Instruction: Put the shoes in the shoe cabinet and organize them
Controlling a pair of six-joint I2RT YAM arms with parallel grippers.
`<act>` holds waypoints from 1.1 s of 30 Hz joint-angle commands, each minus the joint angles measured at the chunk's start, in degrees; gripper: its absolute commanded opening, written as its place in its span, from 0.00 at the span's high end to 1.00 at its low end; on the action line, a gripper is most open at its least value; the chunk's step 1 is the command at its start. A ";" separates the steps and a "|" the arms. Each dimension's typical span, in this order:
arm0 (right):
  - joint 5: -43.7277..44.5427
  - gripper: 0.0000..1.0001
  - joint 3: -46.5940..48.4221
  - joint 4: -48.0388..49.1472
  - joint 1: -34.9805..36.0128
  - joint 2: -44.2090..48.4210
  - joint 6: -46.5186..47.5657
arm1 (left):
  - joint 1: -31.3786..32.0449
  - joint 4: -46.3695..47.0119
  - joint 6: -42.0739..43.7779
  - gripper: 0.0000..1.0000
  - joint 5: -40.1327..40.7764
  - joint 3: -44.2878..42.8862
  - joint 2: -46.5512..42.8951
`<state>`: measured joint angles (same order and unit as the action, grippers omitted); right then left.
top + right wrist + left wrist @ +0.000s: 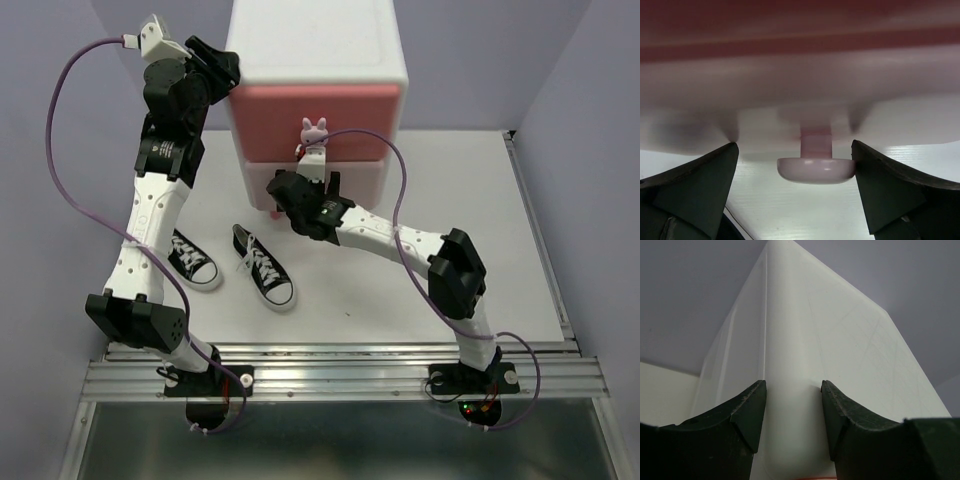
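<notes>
A white table [450, 200] stands in a booth of grey-purple walls [600, 80], and the cabinet [315, 40] sits at its far edge, facing the arms. Its darker pink upper drawer [270, 105] carries a bunny knob [315, 130], and the paler lower drawer [365, 180] lies beneath it. The left arm reaches up along the left side to the cabinet's front left corner. In the wrist view, the left gripper [793, 385] is about half spread and straddles that white corner. One finger [747, 410] lies on each face and the corner fills the gap, so it is closed on the cabinet. The right arm stretches low across the table to the lower drawer. The right gripper [794, 145] is spread wide around the lower knob [816, 170], which sits between the fingers. The knob's rim lies just beside or touching one finger [880, 180] and stays clear of the other. Two black shoes [263, 265] stand upright on their soles, side by side on the table. They are near the cabinet's front left, between the two arms, with toes angled toward the near edge.
</notes>
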<state>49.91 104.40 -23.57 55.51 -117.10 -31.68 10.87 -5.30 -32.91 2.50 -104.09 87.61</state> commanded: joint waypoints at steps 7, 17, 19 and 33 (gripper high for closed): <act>8.19 0.03 1.87 0.46 -1.01 0.99 -4.70 | 1.69 -13.33 1.09 0.43 -3.30 6.09 2.21; -0.77 0.85 -11.57 -1.74 -0.50 10.65 -8.39 | 1.69 -13.42 1.00 0.43 -3.21 5.83 2.56; -2.18 0.86 -16.67 -1.91 2.83 13.55 -9.62 | 1.69 -13.33 1.18 0.43 -3.12 5.83 2.56; -13.43 0.89 -24.51 -17.12 20.59 25.95 -29.47 | 1.78 -13.07 2.06 0.43 -3.12 8.91 1.95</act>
<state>44.91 79.22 -38.50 72.31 -93.69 -51.42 11.64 -2.07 -34.59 2.48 -100.09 85.60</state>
